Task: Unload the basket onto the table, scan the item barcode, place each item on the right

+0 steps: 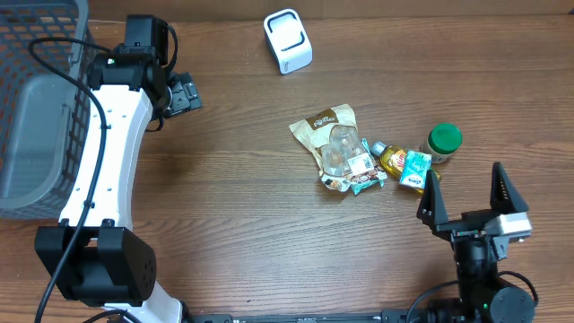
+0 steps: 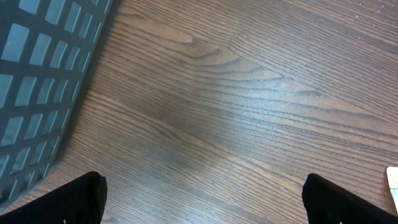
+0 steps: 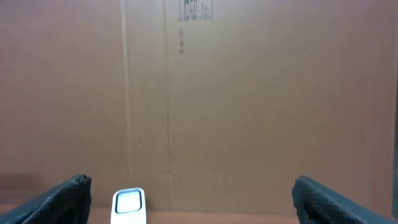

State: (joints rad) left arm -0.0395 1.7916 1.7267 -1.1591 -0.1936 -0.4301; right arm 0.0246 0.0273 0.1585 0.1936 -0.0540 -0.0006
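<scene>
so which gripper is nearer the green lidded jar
Right. The right gripper sits open close to the green-lidded jar, not touching it; the left gripper is far off on the other side, over toward the basket.

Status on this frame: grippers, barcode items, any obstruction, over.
Left gripper open, empty, near dark mesh basket. Right gripper open, empty, short of green-lidded jar. Brown snack bag and small packets untouched; white box-shaped scanner unobstructed.

Wood-grain table, cardboard wall — behind
</scene>
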